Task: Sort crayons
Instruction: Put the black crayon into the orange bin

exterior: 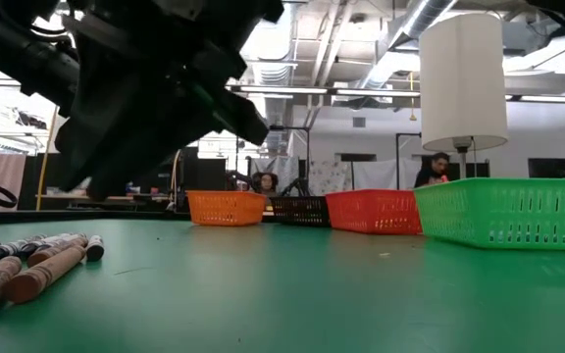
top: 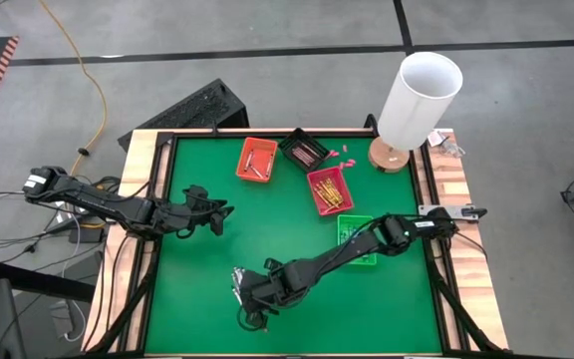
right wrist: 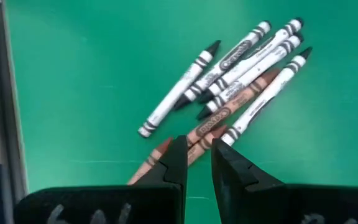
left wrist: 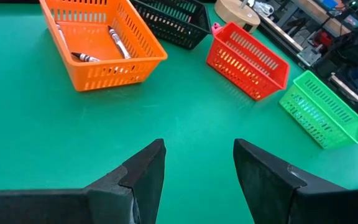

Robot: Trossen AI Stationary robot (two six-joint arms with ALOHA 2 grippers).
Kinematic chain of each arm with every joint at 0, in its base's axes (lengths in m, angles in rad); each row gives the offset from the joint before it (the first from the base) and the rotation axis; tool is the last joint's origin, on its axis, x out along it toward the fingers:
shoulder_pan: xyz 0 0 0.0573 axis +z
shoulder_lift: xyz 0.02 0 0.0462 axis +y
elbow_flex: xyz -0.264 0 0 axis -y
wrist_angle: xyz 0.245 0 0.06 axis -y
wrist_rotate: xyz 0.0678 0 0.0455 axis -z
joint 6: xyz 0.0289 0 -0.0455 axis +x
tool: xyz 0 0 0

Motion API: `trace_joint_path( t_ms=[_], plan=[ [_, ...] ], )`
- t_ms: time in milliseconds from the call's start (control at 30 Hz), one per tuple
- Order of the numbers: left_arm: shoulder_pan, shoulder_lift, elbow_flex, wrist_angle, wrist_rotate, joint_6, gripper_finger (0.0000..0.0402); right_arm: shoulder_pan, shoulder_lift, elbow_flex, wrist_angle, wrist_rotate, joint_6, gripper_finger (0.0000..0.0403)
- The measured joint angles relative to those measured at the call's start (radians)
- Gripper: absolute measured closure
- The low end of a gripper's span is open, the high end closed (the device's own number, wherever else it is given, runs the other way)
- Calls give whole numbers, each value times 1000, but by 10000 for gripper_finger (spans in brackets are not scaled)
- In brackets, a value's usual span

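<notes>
1. Right wrist view shows the right gripper (right wrist: 197,163), fingers narrowly parted and empty, poised above the crayons (right wrist: 241,81), a loose pile near the table's front edge.
2. Best to straddle one brown crayon (right wrist: 213,127) at the pile's edge before closing, so its neighbours stay put.
3. Left gripper (left wrist: 197,165) waits with fingers part open over bare green felt (top: 267,219).
4. Orange tray (top: 256,160), black tray (top: 303,150), red tray (top: 329,190) and green tray (top: 355,239) sit towards the back; a lamp (top: 419,98) stands behind them.

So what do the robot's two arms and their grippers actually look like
Both arms are dark, near black, built of jointed segments. The left arm has a pale patch near its base; the right arm carries a white strip near its shoulder. The left gripper and right gripper each have two matte black, wedge-shaped fingers.
</notes>
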Motion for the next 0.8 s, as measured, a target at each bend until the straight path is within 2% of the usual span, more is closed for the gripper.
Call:
trace_joint_path(
  t_ms=[433,567,800],
  plan=[
    [0,0,0,0,5,0,221,-13,-2,2,-23,-16,16,336],
    [0,0,0,0,34,0,221,-34,7,2,-89,80,-4,336],
    [0,0,0,-19,56,0,221,-50,45,1,-80,27,-9,336]
  ],
)
